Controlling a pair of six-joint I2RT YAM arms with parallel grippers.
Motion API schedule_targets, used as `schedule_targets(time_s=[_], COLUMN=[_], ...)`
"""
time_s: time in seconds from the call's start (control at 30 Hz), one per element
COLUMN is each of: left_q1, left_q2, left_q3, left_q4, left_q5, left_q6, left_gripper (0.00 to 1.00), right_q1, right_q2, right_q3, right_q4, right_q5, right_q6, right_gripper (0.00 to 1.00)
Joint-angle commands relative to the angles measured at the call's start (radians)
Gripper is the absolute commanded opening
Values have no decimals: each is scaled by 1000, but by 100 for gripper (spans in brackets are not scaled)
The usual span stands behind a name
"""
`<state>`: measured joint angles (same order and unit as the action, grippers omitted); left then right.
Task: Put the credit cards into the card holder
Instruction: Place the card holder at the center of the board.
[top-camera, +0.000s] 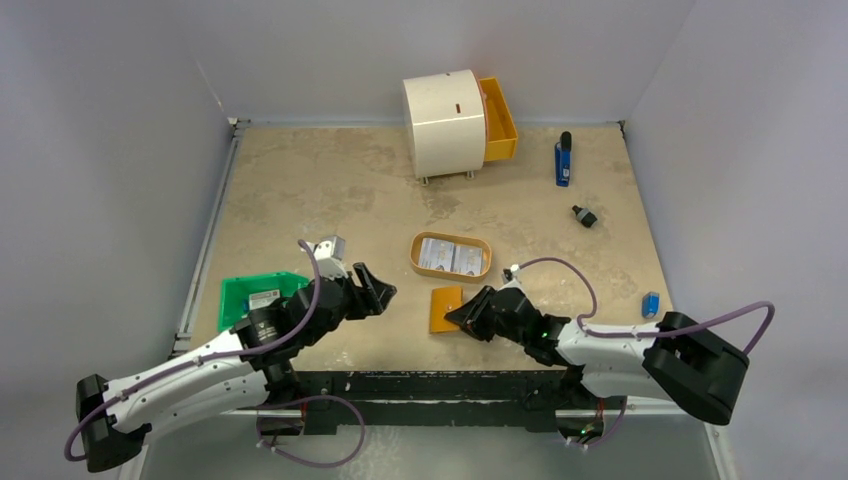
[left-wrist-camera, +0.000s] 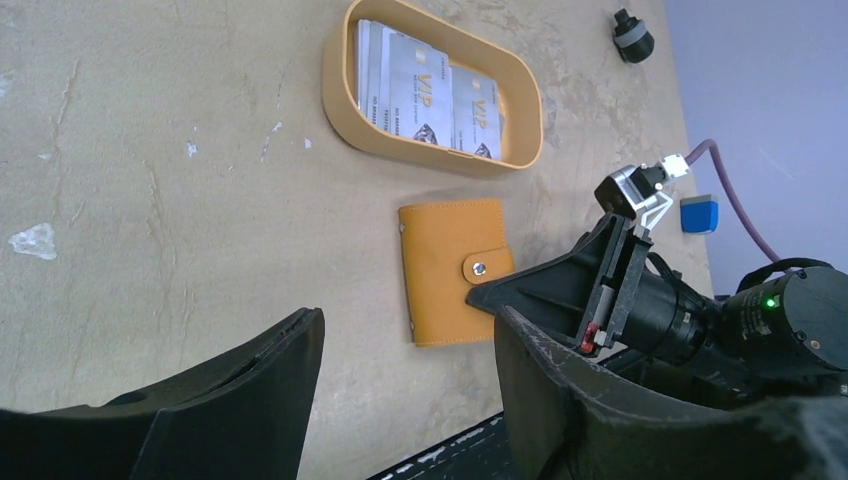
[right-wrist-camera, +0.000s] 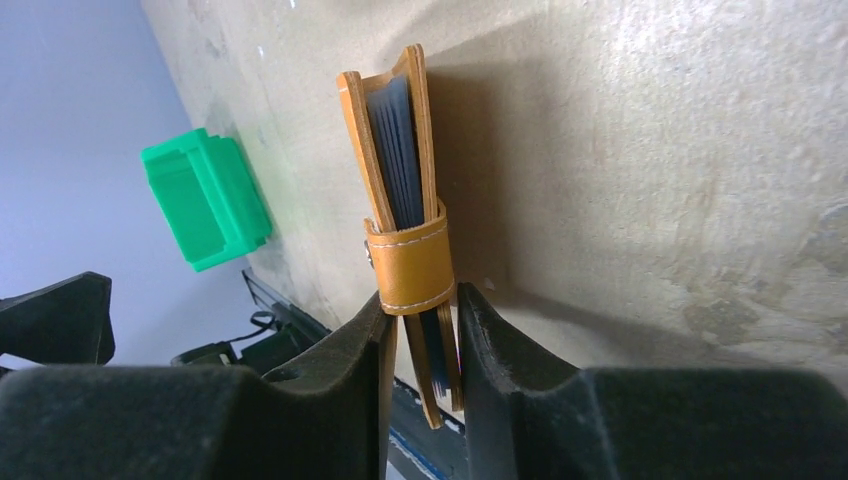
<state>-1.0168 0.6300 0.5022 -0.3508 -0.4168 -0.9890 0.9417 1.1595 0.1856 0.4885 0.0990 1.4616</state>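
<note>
While the right hand (top-camera: 462, 316) clasps the snapped-shut card holder (top-camera: 446, 308) by one edge, low centre of the top view, the left hand (top-camera: 376, 291) hangs released to its left. The credit cards (top-camera: 452, 257) lie in the oval tray (top-camera: 415, 256) just above. The strap probably needs unsnapping first, with the holder pinned flat to the desk (top-camera: 330, 190).

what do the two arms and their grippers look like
Both arms share one build: white link shells on the left arm and right arm, joined by chunky black joint housings. Each ends in a matte black two-finger gripper, the left gripper and right gripper, with broad wedge-shaped fingers. A purple cable loops loosely along each arm. A small green light glows on the right wrist.
</note>
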Motion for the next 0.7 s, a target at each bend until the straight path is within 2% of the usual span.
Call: schedule_targets(time_s=[0.0, 0.33, 0.67], left_q1=[-2, -2, -2], left_q2=[35, 44, 55], left_q3=[9, 8, 15], left_q4=[69, 68, 65], left_q5=[21, 17, 12], left_q6=[-10, -19, -19], left_gripper=[61, 61, 61], right_q1=[0, 0, -1], right_q2=[-28, -160, -260], right_q3=[14, 7, -8], right_q4=[-46, -224, -346], right_q5=[49, 83, 69], right_q6=[-13, -29, -98], right_gripper=[31, 46, 46])
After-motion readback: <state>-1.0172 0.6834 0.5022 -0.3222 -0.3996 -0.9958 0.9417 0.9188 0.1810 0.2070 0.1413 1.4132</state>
